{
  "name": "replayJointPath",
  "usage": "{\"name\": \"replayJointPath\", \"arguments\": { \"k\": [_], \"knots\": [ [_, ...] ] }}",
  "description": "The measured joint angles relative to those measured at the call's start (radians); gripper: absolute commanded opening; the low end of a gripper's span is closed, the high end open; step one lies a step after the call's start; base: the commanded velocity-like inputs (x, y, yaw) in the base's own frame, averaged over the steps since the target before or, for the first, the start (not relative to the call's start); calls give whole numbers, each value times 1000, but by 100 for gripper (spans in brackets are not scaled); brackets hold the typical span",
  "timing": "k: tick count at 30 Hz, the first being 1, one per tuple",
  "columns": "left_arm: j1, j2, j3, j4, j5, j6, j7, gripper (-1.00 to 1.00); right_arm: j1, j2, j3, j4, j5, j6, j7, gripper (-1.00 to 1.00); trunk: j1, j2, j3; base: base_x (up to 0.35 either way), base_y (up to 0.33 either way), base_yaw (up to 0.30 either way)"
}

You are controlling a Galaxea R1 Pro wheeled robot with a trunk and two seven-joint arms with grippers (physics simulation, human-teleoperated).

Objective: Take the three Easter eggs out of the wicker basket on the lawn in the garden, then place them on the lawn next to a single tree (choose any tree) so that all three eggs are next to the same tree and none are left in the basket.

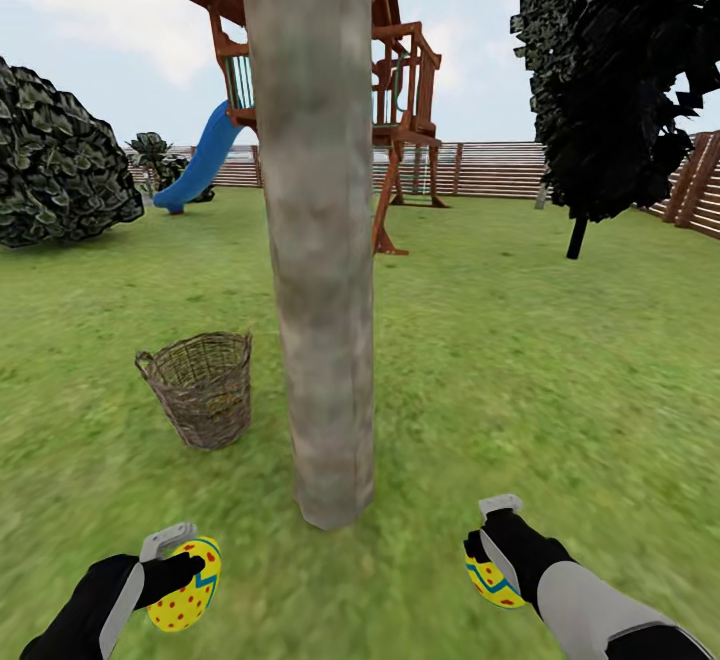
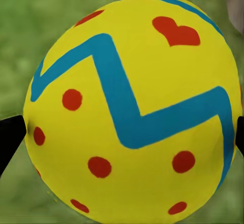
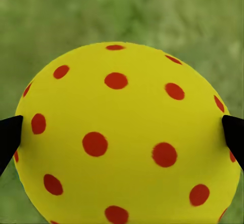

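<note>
The pale grey-brown tree trunk (image 1: 315, 240) rises from the lawn (image 1: 520, 360) straight ahead. Left of it stands the brown wicker basket (image 1: 200, 387); its inside is partly visible from here. My left gripper (image 1: 183, 568) is shut on a yellow Easter egg (image 1: 186, 586) with red dots and a blue zigzag, low at the left, short of the trunk's base. The left wrist view has that egg (image 2: 132, 117) up close between the dark fingertips (image 2: 9, 137). My right gripper (image 1: 492, 552) is shut on a second egg (image 1: 490, 576), right of the trunk; the right wrist view shows its dotted side (image 3: 124, 137).
A wooden play tower (image 1: 400, 90) with a blue slide (image 1: 205, 155) stands behind the trunk. A large dark bush (image 1: 55, 165) is at the far left, a near-black columnar tree (image 1: 615, 70) at the right. A slatted wooden fence (image 1: 500, 170) closes the back.
</note>
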Motion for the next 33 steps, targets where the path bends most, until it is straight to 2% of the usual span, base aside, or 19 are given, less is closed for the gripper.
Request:
{"name": "replayJointPath", "arguments": {
  "k": [8,19,33],
  "knots": [
    [0,0,0,0,0,0,0,-100,0,0,1,0,0,0,0,-100,0,0,0,312,0,0],
    [0,-5,2,0,0,0,0,-100,0,0,1,0,0,0,0,-100,1,0,0,135,30,0],
    [0,-5,0,0,1,0,2,-100,0,2,1,0,0,0,0,-100,7,-3,-54,0,0,0]
  ]
}}
